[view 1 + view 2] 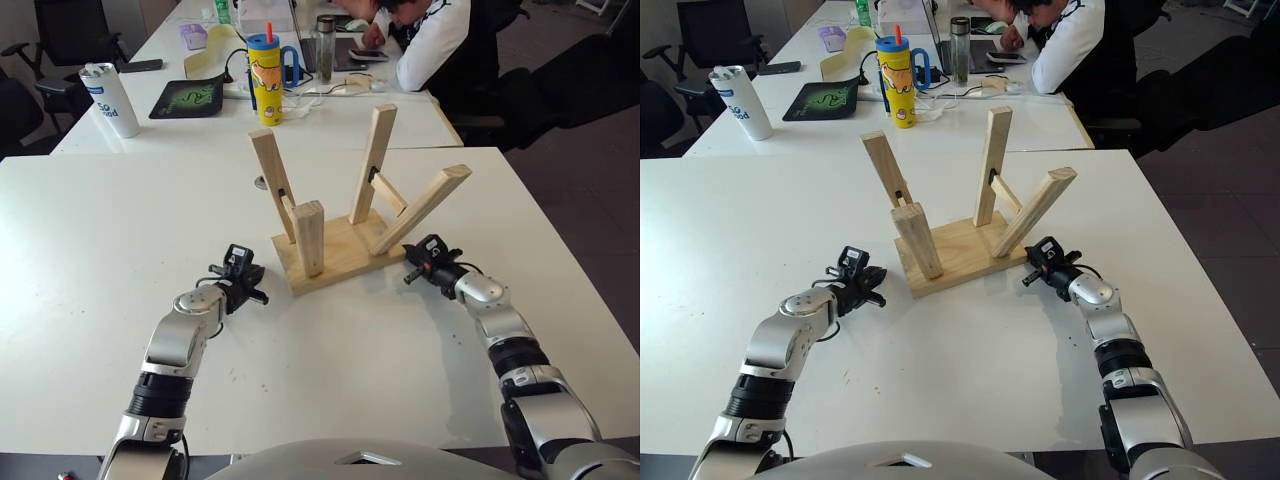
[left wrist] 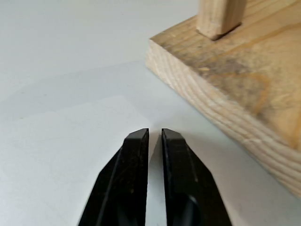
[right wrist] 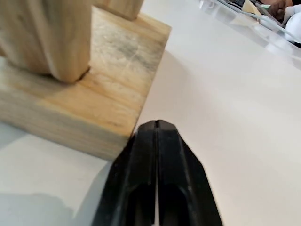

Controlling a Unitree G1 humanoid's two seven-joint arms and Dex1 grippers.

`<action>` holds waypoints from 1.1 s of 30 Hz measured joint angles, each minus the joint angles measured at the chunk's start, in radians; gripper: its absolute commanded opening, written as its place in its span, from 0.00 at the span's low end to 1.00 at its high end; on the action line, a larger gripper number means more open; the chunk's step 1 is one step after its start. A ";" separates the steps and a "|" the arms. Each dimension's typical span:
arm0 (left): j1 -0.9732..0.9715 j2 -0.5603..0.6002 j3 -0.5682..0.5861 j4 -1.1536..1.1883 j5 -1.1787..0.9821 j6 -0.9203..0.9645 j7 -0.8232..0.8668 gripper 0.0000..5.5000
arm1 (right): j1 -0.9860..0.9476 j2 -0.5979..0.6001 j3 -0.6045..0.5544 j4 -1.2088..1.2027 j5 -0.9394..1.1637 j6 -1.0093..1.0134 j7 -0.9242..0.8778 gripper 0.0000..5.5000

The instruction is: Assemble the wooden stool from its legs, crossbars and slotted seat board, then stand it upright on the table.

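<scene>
The wooden stool lies upside down on the white table, its seat board flat and its legs pointing up and splayed outward. The front leg is the nearest one; a short crossbar joins the two right legs. My left gripper rests low on the table just left of the board's front corner, fingers nearly touching with nothing between them. Beside the board's right corner sits my right gripper, its fingers pressed together and holding nothing.
A second table behind holds a white tumbler, a yellow bottle, a dark mat and cables. A person sits at its far right. Bare tabletop surrounds the stool on the left and front.
</scene>
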 measured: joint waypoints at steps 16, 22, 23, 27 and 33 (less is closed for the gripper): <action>0.021 -0.012 0.077 0.050 0.042 -0.079 0.085 0.01 | 0.137 0.034 0.080 -0.384 0.051 0.270 0.114 0.00; 0.018 -0.018 0.090 0.024 0.037 -0.067 0.086 0.01 | 0.137 0.043 0.057 -0.444 0.060 0.310 0.105 0.00; 0.017 -0.019 0.097 0.006 0.030 -0.060 0.086 0.01 | 0.136 0.048 0.041 -0.466 0.070 0.311 0.097 0.00; -0.009 -0.041 0.154 -0.064 -0.009 -0.009 0.088 0.01 | 0.102 0.053 -0.002 -0.539 0.097 0.314 0.085 0.00; -0.104 -0.071 0.238 -0.183 -0.057 0.039 0.115 0.01 | 0.085 0.056 -0.026 -0.563 0.104 0.318 0.074 0.00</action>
